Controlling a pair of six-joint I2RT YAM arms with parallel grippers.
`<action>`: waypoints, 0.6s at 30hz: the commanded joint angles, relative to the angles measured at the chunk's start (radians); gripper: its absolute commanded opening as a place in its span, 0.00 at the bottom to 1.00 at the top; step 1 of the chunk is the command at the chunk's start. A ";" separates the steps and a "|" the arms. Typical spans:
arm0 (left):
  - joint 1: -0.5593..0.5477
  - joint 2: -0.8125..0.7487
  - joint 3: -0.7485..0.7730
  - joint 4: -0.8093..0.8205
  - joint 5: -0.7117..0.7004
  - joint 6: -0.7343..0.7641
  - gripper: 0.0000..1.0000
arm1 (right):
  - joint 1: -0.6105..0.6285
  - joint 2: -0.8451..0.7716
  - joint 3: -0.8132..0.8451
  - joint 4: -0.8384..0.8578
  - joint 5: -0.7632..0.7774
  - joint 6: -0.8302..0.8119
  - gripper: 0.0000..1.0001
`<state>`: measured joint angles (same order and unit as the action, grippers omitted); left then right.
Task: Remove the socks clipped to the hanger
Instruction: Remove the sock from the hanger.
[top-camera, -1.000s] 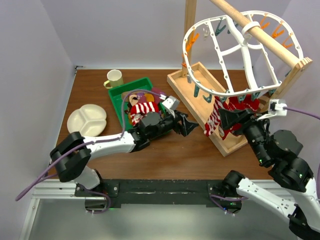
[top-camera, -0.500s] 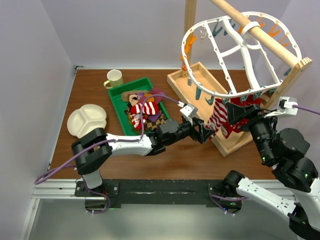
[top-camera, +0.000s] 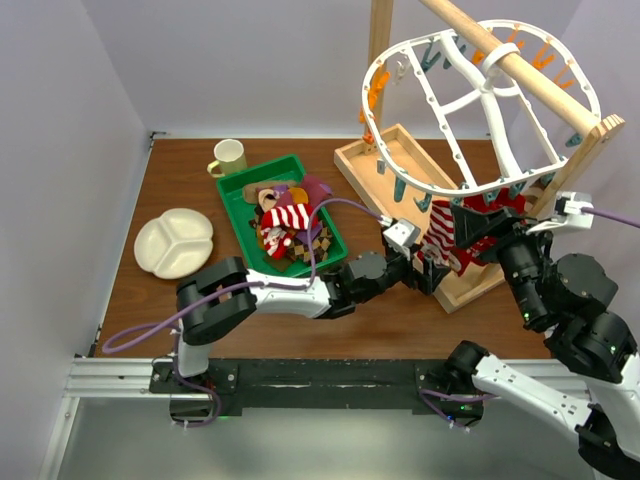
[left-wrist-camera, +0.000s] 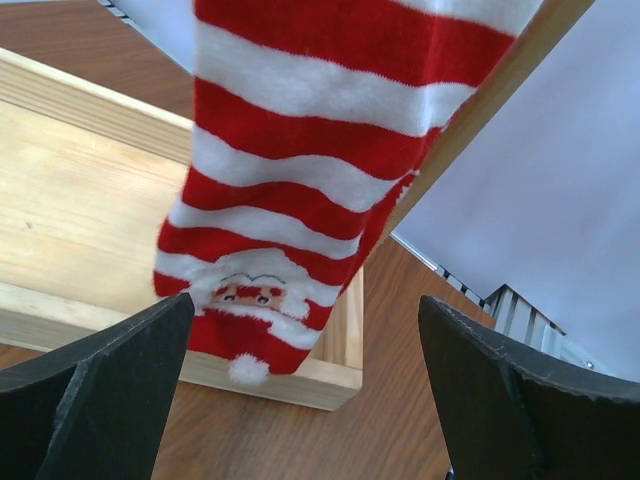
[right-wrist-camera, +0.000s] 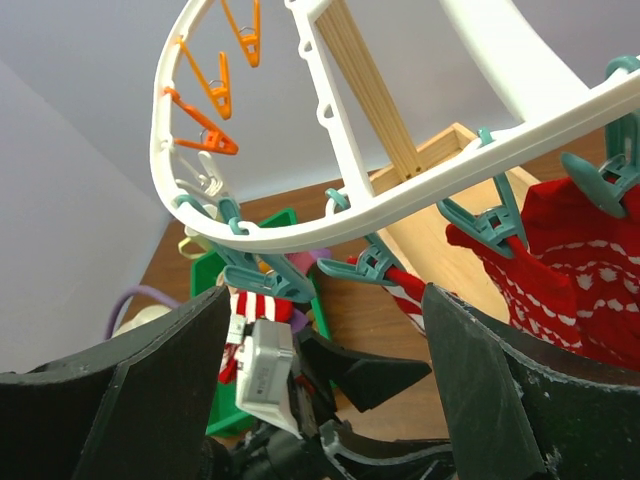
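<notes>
Two claws meet under the low rim of the white hanger (top-camera: 398, 178), which hangs tilted from a wooden rail (top-camera: 470, 30). From above, the left claw (top-camera: 428, 270) has its fingers spread at the lower end of a striped sock (top-camera: 437, 232) clipped just above it. The right claw (top-camera: 468, 225) sits just right of that sock, among the red socks (top-camera: 495, 215) clipped along the same rim. Well behind the left claw, back along its arm, a green tray (top-camera: 232, 200) holds a heap of loose socks (top-camera: 287, 222).

In the left wrist view, the left claw (left-wrist-camera: 305, 310) gapes wide and holds nothing. The striped sock (left-wrist-camera: 300, 190) hangs down ahead of the gap, its Santa-face toe close beside the left fingertip. Whether they touch cannot be told. Beyond the sock lies a wooden base (left-wrist-camera: 80, 200).

In the right wrist view, the right claw (right-wrist-camera: 328, 295) is also spread wide and empty. The hanger rim (right-wrist-camera: 400, 210) crosses just above it, carrying teal clips (right-wrist-camera: 490, 225) and, farther left, orange clips (right-wrist-camera: 200, 140). A red sock (right-wrist-camera: 570, 280) hangs just beside the right finger (right-wrist-camera: 520, 400), and the left claw shows below.
</notes>
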<state>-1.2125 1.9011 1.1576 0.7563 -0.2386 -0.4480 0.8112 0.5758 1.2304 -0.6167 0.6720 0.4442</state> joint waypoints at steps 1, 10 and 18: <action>-0.019 0.047 0.068 0.092 -0.096 0.034 1.00 | 0.000 -0.013 0.046 -0.015 0.032 -0.019 0.82; -0.025 0.124 0.154 0.061 -0.372 0.017 1.00 | 0.000 -0.027 0.057 -0.031 0.023 -0.021 0.82; -0.024 0.177 0.189 0.158 -0.369 0.080 0.77 | 0.002 -0.039 0.035 -0.028 0.024 -0.016 0.82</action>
<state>-1.2366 2.0613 1.3117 0.7898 -0.5495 -0.4210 0.8112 0.5434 1.2530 -0.6403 0.6872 0.4438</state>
